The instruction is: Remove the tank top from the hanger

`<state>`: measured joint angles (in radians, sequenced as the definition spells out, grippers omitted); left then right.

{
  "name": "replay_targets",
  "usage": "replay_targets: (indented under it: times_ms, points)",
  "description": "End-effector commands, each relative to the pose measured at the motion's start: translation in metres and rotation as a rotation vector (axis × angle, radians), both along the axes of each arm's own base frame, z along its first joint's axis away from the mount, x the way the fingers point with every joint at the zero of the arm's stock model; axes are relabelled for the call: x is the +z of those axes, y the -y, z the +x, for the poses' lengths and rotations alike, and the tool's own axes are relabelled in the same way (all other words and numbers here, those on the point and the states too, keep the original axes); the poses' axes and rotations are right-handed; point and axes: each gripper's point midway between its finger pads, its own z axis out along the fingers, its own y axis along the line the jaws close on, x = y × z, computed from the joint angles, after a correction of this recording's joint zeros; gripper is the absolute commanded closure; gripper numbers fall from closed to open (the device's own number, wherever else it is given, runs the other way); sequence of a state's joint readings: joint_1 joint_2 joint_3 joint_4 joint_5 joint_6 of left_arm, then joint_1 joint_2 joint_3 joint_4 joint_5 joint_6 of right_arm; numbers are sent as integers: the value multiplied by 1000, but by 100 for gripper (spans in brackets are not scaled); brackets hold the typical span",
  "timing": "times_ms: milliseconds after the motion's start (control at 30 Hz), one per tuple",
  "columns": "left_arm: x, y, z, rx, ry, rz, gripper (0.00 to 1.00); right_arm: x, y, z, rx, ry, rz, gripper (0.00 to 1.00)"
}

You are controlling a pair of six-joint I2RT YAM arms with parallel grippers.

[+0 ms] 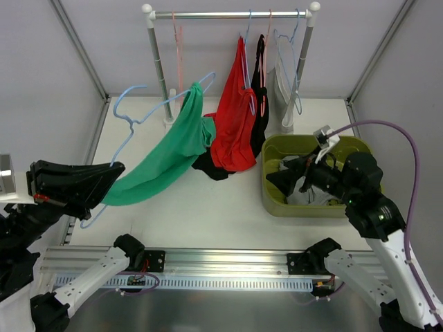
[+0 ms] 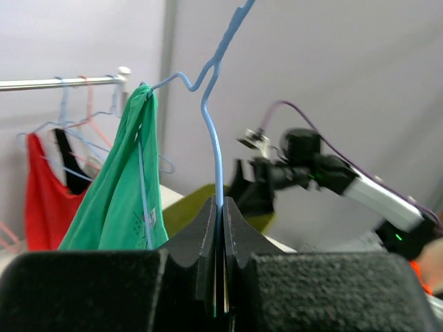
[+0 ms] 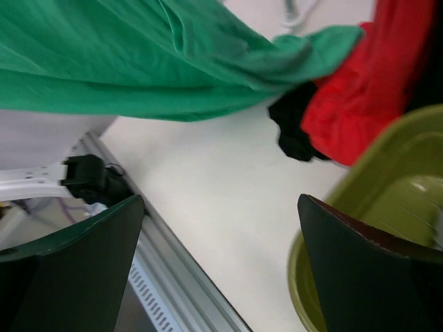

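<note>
A green tank top hangs stretched on a light-blue wire hanger, pulled off the rack toward the front left. My left gripper is shut on the hanger's wire; in the left wrist view the blue hanger runs straight down between the closed jaws of the left gripper, with the tank top draped beside it. My right gripper is open over the near-left side of the olive bin. In the right wrist view the right gripper holds nothing, and the tank top spans the top.
A white rack at the back carries a red garment, a black garment, a grey garment and a bare pink hanger. The olive bin at the right holds clothes. A metal rail runs along the table's near edge.
</note>
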<state>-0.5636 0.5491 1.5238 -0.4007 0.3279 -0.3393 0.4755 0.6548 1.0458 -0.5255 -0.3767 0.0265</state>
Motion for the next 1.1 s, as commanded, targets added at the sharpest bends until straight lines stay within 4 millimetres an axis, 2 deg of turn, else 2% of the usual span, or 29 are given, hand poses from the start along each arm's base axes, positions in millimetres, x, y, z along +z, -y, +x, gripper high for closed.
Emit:
replay_targets:
  times_ms: [0,100,133,200,233,267,333,367,533,600,633,733,833,867,933,967,1000,1067]
  points:
    - [0,17,-31,-191,44,37,100,70,-41,-13,243,117,207,0]
    - [-17,27,-23,-222,-24,53,100,78,-62,-17,323,94,250,1]
    - [-32,34,-13,-227,-69,73,100,77,-72,-26,366,88,251,1]
    - [-48,41,1,-217,-121,88,100,73,-81,-20,346,101,232,2]
    - [-65,47,16,-203,-176,105,100,69,-90,-26,365,97,222,4]
    - [-73,50,23,-194,-205,108,100,65,-89,-13,280,111,205,5]
    - [-90,57,32,-198,-257,119,100,53,-97,-8,230,100,175,10]
    - [-93,58,33,-200,-266,118,100,49,-94,6,144,109,156,11]
    - [-103,57,30,-210,-283,106,100,22,-105,33,18,70,74,14]
    - [-105,58,29,-219,-291,108,100,23,-114,35,37,73,68,16]
    - [-106,59,30,-225,-299,108,100,16,-121,39,44,64,48,17]
    - [-113,63,31,-243,-326,115,100,18,-127,46,32,82,31,21]
    - [-118,65,32,-248,-342,119,100,18,-126,53,-4,96,20,39]
    - [-118,65,32,-247,-342,119,100,19,-126,54,-5,103,24,56]
    - [-120,64,33,-240,-341,120,100,22,-125,53,-2,111,29,72]
    - [-121,63,33,-234,-339,120,100,25,-122,52,-9,119,34,87]
    - [-122,62,34,-226,-339,120,100,22,-119,53,-19,120,28,97]
    - [-124,60,37,-203,-335,120,100,20,-108,56,-63,138,13,100]
